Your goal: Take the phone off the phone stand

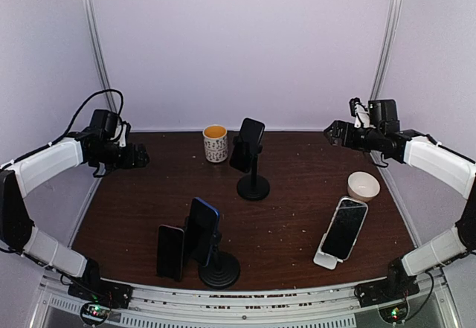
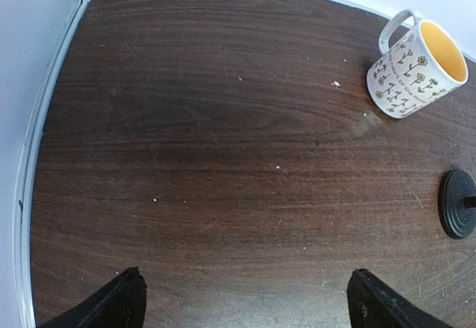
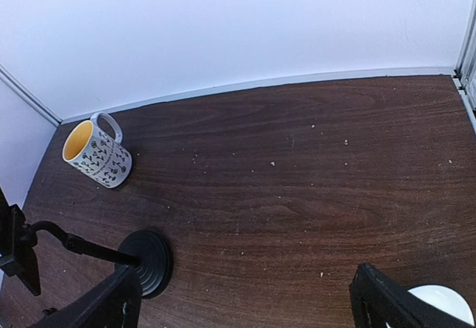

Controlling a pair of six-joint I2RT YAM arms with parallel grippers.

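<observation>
- On the dark brown wooden table [image 1: 297, 216] I saw three phones resting on stands, none of them lifted off.
- At the far middle, a black phone [image 1: 248, 142] sat tilted atop a black round-based pole stand [image 1: 253, 187].
- Near the front edge, a blue-edged phone [image 1: 202, 230] was mounted on a second black round-based stand [image 1: 220, 270].
- A black slab phone [image 1: 170, 251] stood upright just left of it; I could not tell what propped it.
- At the right, a dark-screened phone in a pale case [image 1: 345, 227] leaned back on a white wedge stand [image 1: 324, 259].
- A white patterned mug with a yellow inside [image 1: 216, 143] stood just left of the far stand, and a white bowl [image 1: 364, 186] lay beyond the wedge stand.
- My left gripper [image 1: 137, 157] hovered over the far left of the table, fingers spread wide on nothing, well apart from every phone.
- My right gripper [image 1: 332, 133] hung at the far right, fingers likewise wide apart and empty.
</observation>
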